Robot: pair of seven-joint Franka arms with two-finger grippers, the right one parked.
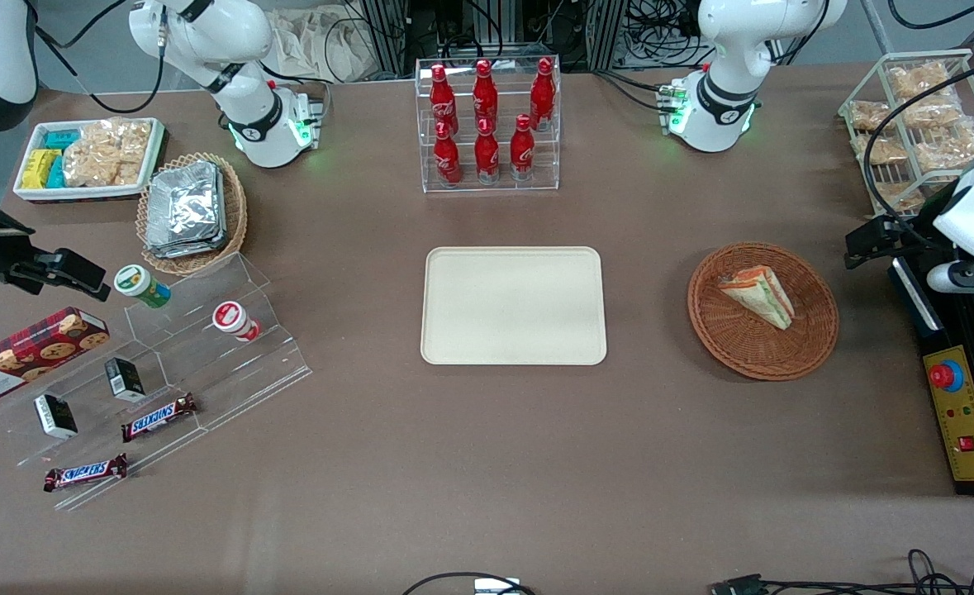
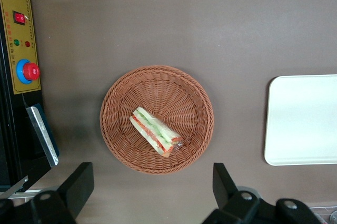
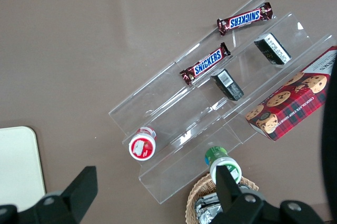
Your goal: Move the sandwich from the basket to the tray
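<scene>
Above the basket (image 2: 157, 119) hangs the gripper (image 2: 152, 190), pointing straight down, fingers spread wide and empty; the sandwich (image 2: 156, 130) lies inside.

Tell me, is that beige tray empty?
Empty: the tray shows bare; the sandwich lies in the basket, the open claw above it.

Even, bright overhead light, soft shadows, all views sharp; glare whitens the tray (image 2: 303, 118).

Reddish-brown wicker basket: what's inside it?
The round reddish-brown wicker basket holds one wrapped triangular sandwich; the weave under it is covered. The left gripper hovers above, fingers open.
</scene>
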